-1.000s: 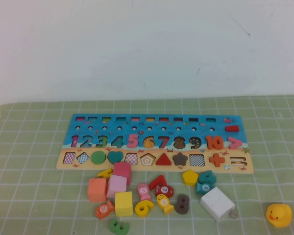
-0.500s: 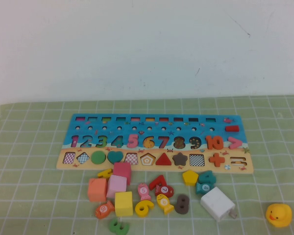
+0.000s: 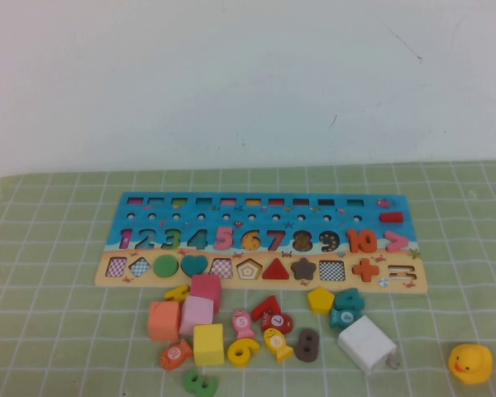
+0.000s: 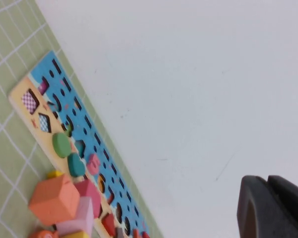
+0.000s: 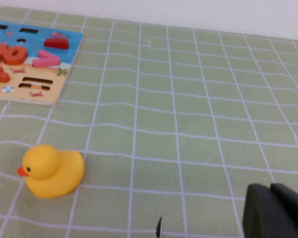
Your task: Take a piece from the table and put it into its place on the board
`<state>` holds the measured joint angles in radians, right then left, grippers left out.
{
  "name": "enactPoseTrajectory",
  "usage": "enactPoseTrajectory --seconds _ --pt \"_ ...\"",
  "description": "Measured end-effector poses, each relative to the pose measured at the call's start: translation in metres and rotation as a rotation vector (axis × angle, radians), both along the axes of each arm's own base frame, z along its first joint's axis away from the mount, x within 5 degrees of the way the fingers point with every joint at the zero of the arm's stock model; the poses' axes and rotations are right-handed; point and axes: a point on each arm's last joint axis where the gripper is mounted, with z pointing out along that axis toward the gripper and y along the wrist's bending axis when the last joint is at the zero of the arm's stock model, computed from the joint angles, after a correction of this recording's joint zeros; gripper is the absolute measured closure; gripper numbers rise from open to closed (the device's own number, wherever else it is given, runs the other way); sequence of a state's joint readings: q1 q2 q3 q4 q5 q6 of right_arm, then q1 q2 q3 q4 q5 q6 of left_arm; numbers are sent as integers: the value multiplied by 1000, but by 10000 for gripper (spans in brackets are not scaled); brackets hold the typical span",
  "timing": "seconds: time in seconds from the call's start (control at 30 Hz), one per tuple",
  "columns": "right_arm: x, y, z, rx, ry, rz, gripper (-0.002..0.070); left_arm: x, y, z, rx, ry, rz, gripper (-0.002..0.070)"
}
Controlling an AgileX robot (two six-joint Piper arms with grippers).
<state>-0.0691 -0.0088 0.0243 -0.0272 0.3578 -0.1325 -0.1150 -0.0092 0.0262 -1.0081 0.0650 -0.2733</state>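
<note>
Since the earlier frames, only a dark shape has crept into the lower-left corner of your high view; nothing else on the table [image 3: 58,248] has shifted. The board [image 3: 260,215] lies lengthwise across the mat, its 6 slot near the middle of the numeral row and apparently open. The piece [image 3: 242,351], the yellow 6, lies flat in the loose cluster on the robot's side of the board, touching the yellow cube [image 3: 208,344] and just beside a fish token [image 3: 278,343].

The left gripper [image 4: 275,208] hangs high at the table's left, fingers pressed together. The right gripper [image 5: 278,212] hovers near the duck [image 5: 52,171], well right of the cluster; it is shut. The left arm sits nearer the piece.
</note>
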Motion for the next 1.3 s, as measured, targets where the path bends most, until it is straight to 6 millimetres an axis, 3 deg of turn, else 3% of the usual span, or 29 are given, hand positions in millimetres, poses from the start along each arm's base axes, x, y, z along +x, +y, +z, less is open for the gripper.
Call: enactPoseTrajectory --seconds 0.1,0.2,0.43,0.67,0.8,0.97,1.3 --pt "0 0 0 0 0 0 678 -1 -2 -1 -5 17 -27 676" --pt "0 0 0 0 0 0 678 -4 -11 3 156 18 -125 676" --pt "0 0 0 0 0 0 678 -7 -23 73 786 -41 -346 676" --pt "0 0 0 0 0 0 678 23 -29 125 1236 2 -595 676" --pt "0 0 0 0 0 0 678 53 -37 142 1345 0 -724 676" --pt "0 0 0 0 0 0 678 88 -56 144 1428 -14 -904 676" --pt "0 0 0 0 0 0 678 141 -119 118 1505 97 -1186 676"
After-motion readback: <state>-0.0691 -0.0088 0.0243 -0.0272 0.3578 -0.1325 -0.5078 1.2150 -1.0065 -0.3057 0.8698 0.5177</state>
